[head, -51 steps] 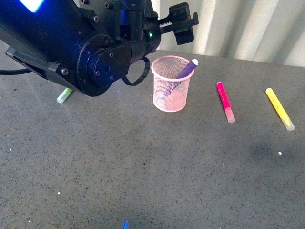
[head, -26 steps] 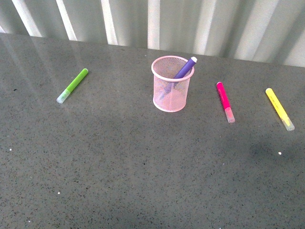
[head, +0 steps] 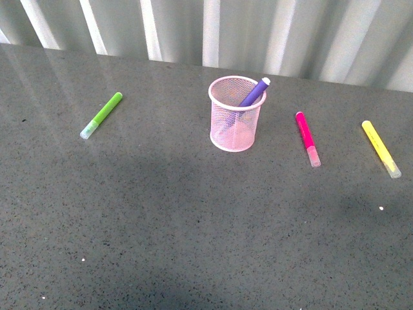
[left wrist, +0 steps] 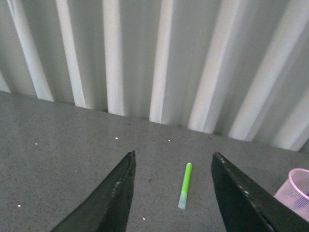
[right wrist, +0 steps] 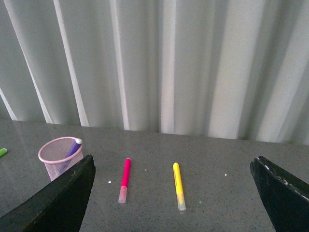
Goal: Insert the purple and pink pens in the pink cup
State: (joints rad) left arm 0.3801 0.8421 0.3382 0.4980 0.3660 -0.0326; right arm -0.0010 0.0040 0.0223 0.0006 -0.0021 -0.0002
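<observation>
Inside the pink cup (head: pixel 237 123) the purple pen (head: pixel 253 92) leans, delivered; beside the cup the pink pen (head: pixel 306 137) waits flat, left tool (left wrist: pixel 174 154) and right tool (right wrist: pixel 174 158) both spread empty.

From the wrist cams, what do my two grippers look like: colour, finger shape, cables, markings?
The left gripper has two glossy black flat fingers tapering to narrow tips. The right gripper has the same black fingers, with pale specks along one edge. No cables or markings are in view. The front view shows neither arm.
</observation>
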